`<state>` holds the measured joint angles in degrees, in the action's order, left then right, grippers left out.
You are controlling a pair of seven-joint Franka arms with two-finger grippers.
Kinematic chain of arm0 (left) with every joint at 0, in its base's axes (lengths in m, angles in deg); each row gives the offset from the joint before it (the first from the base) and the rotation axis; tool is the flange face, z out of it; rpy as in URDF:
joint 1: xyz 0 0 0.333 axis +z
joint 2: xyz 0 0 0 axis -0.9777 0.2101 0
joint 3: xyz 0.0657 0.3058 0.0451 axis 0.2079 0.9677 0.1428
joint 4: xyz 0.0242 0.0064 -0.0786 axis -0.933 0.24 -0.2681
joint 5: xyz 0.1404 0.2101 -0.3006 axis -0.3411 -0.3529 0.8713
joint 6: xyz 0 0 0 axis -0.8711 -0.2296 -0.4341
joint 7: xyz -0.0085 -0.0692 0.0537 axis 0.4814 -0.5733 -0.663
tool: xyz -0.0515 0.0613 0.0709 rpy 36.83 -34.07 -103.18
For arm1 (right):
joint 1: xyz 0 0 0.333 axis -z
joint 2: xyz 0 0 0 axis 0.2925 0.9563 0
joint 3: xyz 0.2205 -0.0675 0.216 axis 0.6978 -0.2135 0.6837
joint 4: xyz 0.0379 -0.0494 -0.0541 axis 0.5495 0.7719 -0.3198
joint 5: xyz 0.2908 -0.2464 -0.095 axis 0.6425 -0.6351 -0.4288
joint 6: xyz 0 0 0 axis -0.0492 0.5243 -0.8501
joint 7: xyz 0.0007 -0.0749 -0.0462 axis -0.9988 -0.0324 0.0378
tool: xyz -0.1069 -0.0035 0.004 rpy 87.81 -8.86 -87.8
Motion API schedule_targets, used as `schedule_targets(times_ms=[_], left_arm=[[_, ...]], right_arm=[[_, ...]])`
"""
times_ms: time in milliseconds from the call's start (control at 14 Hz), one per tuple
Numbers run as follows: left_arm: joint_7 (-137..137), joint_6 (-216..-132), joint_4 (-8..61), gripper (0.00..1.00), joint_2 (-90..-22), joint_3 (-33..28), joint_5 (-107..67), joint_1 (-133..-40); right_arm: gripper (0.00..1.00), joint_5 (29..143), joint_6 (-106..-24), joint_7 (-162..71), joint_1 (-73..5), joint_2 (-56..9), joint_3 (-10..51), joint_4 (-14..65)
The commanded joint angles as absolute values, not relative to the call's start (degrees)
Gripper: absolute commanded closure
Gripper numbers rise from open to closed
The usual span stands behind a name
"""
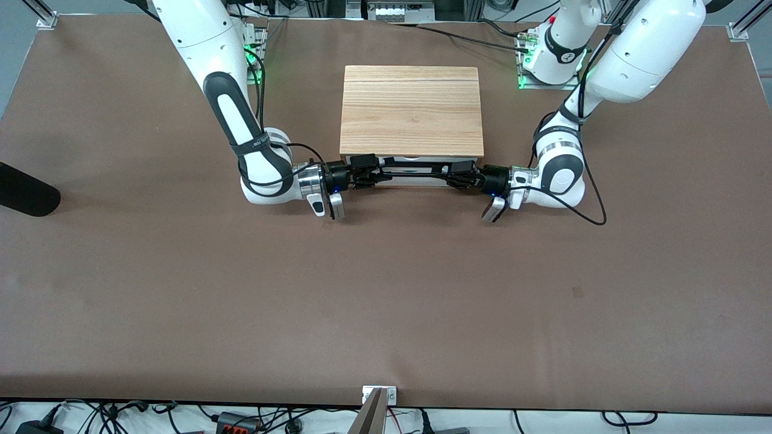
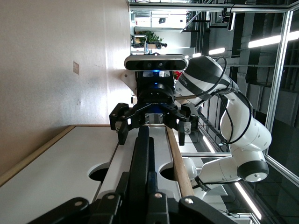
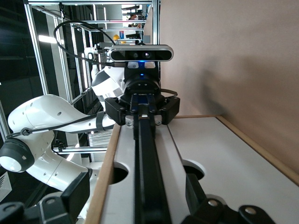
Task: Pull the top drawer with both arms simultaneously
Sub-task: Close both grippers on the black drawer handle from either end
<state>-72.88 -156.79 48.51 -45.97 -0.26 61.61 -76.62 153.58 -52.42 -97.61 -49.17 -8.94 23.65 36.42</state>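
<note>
A: Start with the big things. Where is everything relative to the cabinet (image 1: 412, 111)?

B: The cabinet sits on the bench (image 1: 386, 289) between the 2 arm bases. The right arm (image 1: 232, 114) comes down past the cabinet's end on its own side, the left arm (image 1: 567, 163) likewise, and both wrists bend in to meet along the cabinet's front, the side facing the front camera.

A: And the top drawer?

B: The top drawer (image 1: 416, 161) shows only as a thin white strip just under the cabinet's wood top, so I judge it shut or barely out. Its black bar handle (image 1: 413, 173) runs lengthwise along the cabinet front, from 1 arm's end to the other.

A: The claws?

B: The right claw (image 1: 365, 176) is still open around the handle at its own end, and the left claw (image 1: 453, 176) is pinched on the handle at the other end. In the left wrist view the right claw (image 2: 154, 122) straddles the bar, fingers (image 2: 122, 129) on either side.

A: What does the pull turn on?

B: The bar lies crosswise to the pull. Each claw is at 1 end, neither nearer the middle, so both should draw straight out from the cabinet front, toward the front camera, at 1 pace, or the drawer may skew.
</note>
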Motion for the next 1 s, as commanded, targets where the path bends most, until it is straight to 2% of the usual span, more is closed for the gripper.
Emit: schedule_targets(times_ms=[0,143,286,429,500,929], left_arm=[[-73.18,-155.43,49.17,0.93,-46.55,-0.63,62.95,-76.03],[-73.18,-155.43,49.08,0.98,-46.55,-0.54,62.95,-76.03],[-73.18,-155.43,49.00,0.99,-46.46,-0.54,62.95,-76.11],[-73.09,-155.43,48.82,0.99,-46.46,-0.37,62.78,-76.11],[-73.18,-155.43,48.82,0.99,-46.46,-0.28,62.69,-76.11],[-73.18,-155.43,48.30,0.99,-46.11,0.07,62.25,-76.11]], right_arm=[[0.14,154.35,-52.51,-100.25,-49.18,-8.28,23.62,36.68],[0.30,154.26,-52.51,-100.25,-49.26,-8.11,23.62,36.68],[0.54,154.17,-52.51,-100.16,-49.26,-7.85,23.62,36.68],[0.83,154.26,-52.51,-100.25,-49.35,-7.84,23.62,36.68],[1.00,154.26,-52.60,-100.08,-49.35,-7.84,23.62,36.68],[1.00,154.26,-52.51,-99.20,-49.00,-7.76,23.62,35.28]])
